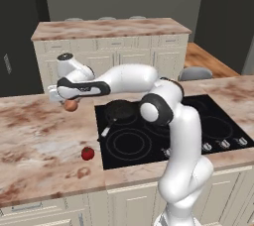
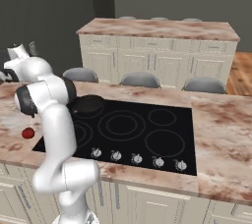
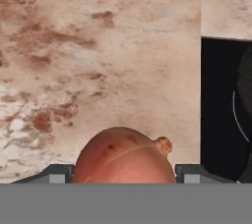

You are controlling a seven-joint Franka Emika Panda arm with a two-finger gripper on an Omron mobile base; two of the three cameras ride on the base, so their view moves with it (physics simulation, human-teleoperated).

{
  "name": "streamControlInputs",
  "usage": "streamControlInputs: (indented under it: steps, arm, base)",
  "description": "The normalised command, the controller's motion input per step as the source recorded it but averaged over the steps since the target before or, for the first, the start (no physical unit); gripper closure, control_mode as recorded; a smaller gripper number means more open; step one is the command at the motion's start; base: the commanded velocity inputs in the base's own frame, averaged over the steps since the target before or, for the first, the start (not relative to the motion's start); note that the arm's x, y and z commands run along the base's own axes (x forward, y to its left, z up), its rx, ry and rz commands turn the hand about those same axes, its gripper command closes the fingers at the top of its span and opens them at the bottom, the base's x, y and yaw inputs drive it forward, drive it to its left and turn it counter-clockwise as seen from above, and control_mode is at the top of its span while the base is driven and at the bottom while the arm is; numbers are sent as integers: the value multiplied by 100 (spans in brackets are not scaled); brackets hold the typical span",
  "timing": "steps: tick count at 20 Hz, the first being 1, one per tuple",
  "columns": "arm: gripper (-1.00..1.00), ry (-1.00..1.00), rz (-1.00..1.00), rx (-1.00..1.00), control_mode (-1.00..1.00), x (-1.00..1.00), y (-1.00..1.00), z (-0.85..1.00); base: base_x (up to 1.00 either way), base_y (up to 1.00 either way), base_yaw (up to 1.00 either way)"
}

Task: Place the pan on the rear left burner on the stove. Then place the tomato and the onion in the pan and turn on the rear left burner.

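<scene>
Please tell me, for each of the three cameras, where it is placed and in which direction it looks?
Left base view: behind-left, looks forward-down at stove; arm reaches left, claw around onion.
Right base view: behind-right, same stove; arm at left.
Hand view: on the hand, looks down at counter; onion between fingertips.
Shared by base views: pan, tomato.

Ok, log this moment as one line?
pan: on rear left burner | onion: in gripper, above counter | tomato: on counter, left of stove

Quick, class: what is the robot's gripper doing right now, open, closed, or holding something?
Gripper: closed on the small orange-tan onion, lifted above the marbled counter.
</scene>
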Motion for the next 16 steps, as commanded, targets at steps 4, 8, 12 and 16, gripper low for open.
streamControlInputs:
  steps: [4, 8, 12, 16]
  arm:
    - [100, 1, -4, 0, -100, 0, -70, 14]
    - [100, 0, -2, 0, -100, 0, -71, 7]
    - [100, 2, -3, 0, -100, 0, -65, 7]
    - [100, 3, -4, 0, -100, 0, -62, 6]
  base:
    - [0, 0, 0]
    - [0, 0, 0]
    - [0, 0, 0]
    - [0, 0, 0]
